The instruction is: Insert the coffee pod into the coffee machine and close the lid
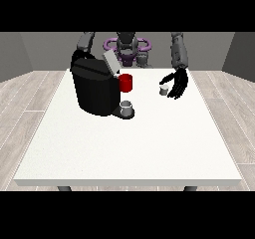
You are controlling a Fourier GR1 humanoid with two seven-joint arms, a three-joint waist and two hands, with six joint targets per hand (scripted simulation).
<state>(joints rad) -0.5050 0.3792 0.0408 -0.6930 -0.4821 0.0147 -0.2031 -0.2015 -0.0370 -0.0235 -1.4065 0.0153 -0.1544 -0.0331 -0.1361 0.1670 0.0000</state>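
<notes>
A black coffee machine [93,87] stands on the white table [129,148] at the left, its grey lid [111,62] tilted up and open. A small grey cup [127,108] sits on the machine's drip base. The small pale coffee pod [163,89] stands on the table at the right. The hand at the view's right [177,85] hovers just beside the pod, its fingers spread and slightly curved around it without clearly holding it. The other hand is partly hidden behind the machine.
The machine's red pod holder juts from its side, under the open lid. The table's front half lies wide and white toward the camera. Wooden floor surrounds the table.
</notes>
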